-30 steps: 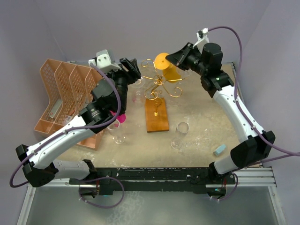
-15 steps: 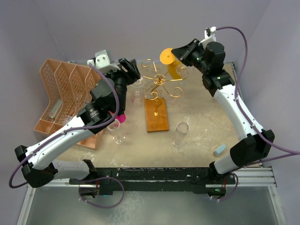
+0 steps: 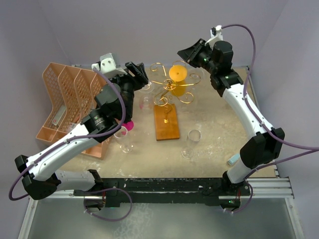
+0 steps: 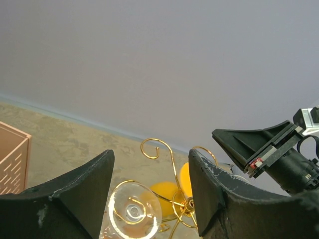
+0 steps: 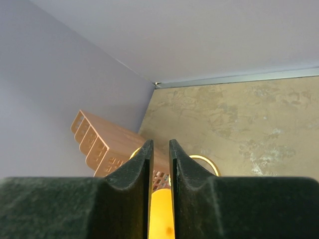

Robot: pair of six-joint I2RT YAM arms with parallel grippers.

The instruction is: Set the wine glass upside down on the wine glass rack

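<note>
The yellow wine glass [image 3: 178, 73] hangs upside down among the curled arms of the gold wire rack [image 3: 185, 97], foot up and bowl down. The rack stands on a reddish wooden base [image 3: 166, 124]. My right gripper [image 3: 182, 52] is just above and behind the glass, apart from it. In the right wrist view my right gripper [image 5: 160, 143] has only a narrow slit, and the yellow glass [image 5: 159, 216] shows through it from below. My left gripper [image 4: 149, 152] is wide open and empty. Beyond it a clear glass [image 4: 133, 211] hangs on the rack [image 4: 172, 159], with the yellow glass [image 4: 164, 196] behind.
The peach lattice organiser [image 3: 70, 99] stands at the left. Two clear glasses stand upright on the table [image 3: 191, 143] [image 3: 127, 142], with a pink item [image 3: 129, 126] by the left arm. A small pale-blue object [image 3: 233, 159] lies at the front right.
The yellow glass has dropped from beside my right gripper's tips down into the rack's arms. My right gripper has drawn slightly toward the back, away from it. My left arm has barely moved.
</note>
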